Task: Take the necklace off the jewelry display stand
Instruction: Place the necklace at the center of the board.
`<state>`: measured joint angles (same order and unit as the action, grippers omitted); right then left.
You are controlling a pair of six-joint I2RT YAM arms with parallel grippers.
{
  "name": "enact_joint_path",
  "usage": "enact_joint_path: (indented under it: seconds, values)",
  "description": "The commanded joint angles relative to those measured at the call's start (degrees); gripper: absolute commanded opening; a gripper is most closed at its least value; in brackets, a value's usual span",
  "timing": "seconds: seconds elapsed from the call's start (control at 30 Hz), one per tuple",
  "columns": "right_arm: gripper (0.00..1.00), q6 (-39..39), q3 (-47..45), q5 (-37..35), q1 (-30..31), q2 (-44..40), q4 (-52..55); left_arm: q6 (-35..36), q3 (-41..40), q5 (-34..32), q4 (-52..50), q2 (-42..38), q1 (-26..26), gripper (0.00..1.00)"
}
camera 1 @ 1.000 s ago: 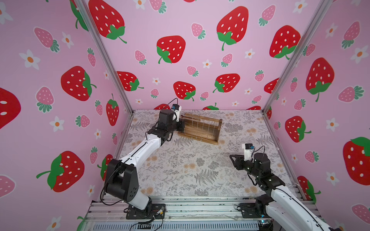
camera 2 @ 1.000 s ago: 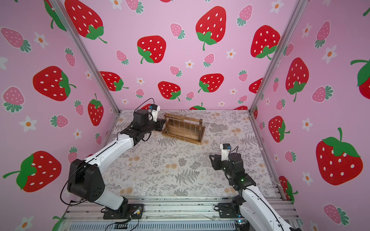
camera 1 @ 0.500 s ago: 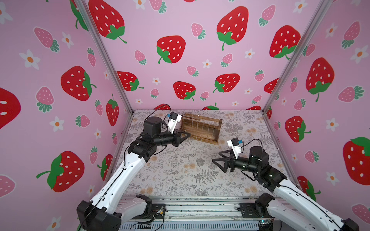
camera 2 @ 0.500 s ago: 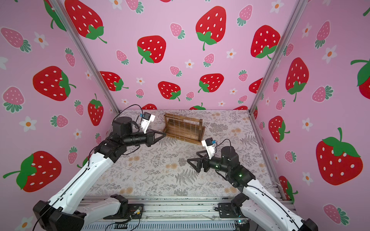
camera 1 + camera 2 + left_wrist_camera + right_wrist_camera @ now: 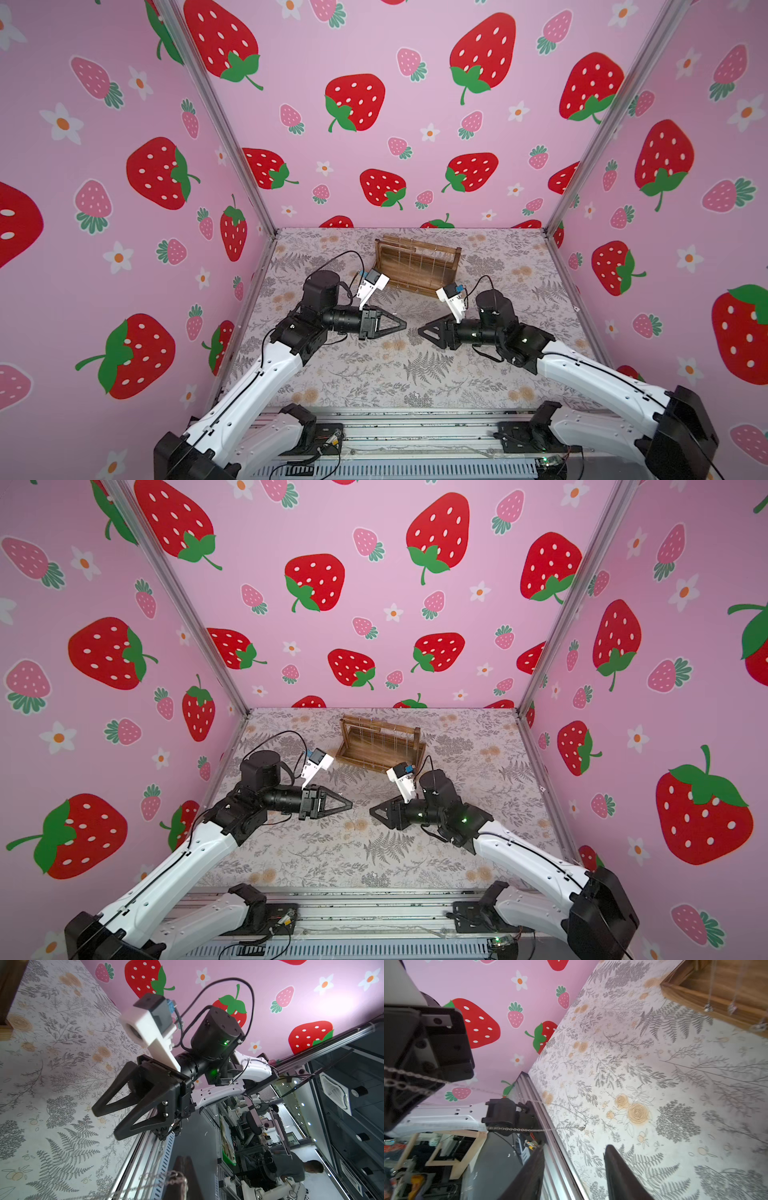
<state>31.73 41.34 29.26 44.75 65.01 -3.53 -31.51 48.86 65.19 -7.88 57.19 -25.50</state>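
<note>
White forearms (image 5: 257, 382) reach in from the rail (image 5: 415, 419) at my feet, and both have shifted. A second ago the left gripper (image 5: 404, 324) was up against the end of the jewelry display stand (image 5: 415, 270), while the right gripper (image 5: 108, 1124) hung back on the right. Now the two point nose to nose over the middle of the floral cloth (image 5: 374, 374), tips close together.

The left gripper is pinched tight on the necklace (image 5: 519, 1129). Its fine silver chain trails from the closed tips and droops toward the cloth, its pendant (image 5: 582, 1126) lowest — whether that rests on the cloth or hangs just above it I cannot tell. The right gripper stands partly spread with nothing between its jaws.

Farther back, the stand sits near the rear wall, well apart from both grippers, with other chains (image 5: 708, 1008) hanging from its bars. So the necklace looks freed — what remains, I'd judge, is a handover or a set-down.
</note>
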Motion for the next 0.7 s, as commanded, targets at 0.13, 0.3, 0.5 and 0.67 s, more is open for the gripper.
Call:
enact_joint_path:
  seconds: [0.13,0.3,0.5,0.67]
  values:
    - [0.45,-2.27,1.97,14.41,2.26,2.97,-12.86,-0.21,-0.92,2.23,1.42,-1.25,-0.88,0.0]
    - [0.51,-4.08,2.67,19.19,3.02,3.49,-16.32,-0.15,-1.35,2.98,1.37,-1.9,-1.61,0.0]
    - [0.61,-5.15,3.87,24.25,4.19,2.91,-18.41,2.14,-0.74,2.6,-2.12,-2.24,-2.27,0.0]
    - [0.63,-6.63,5.15,23.13,4.57,3.53,-17.53,1.89,-0.88,2.91,-2.1,-2.51,-3.01,0.0]
